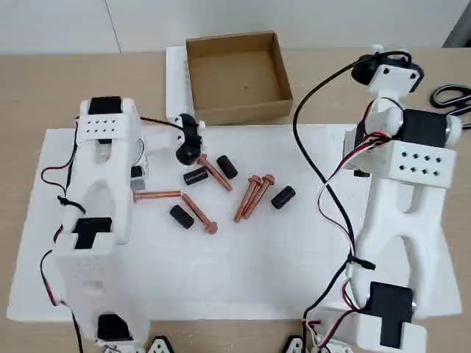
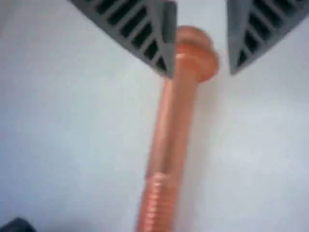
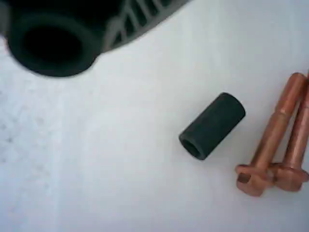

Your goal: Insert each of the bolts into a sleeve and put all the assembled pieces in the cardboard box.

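Our left gripper (image 2: 200, 60) stands open, its jaws either side of the head of a copper bolt (image 2: 175, 130) lying on the white foam mat (image 1: 243, 272). Our right gripper (image 3: 91, 29) is closed on a black sleeve (image 3: 48, 43) — another sleeve (image 3: 212, 125) lies to its left, near two bolts (image 3: 273, 140). The cardboard box (image 1: 239, 110) sits at the far edge.

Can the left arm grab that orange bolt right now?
Probably yes. The left gripper is open and straddles the head of the bolt, with nothing else in between.

Likely a robotics lab: arms (image 1: 103, 176) at a table (image 1: 44, 81) (foam sheet (image 1: 243, 265) atop)
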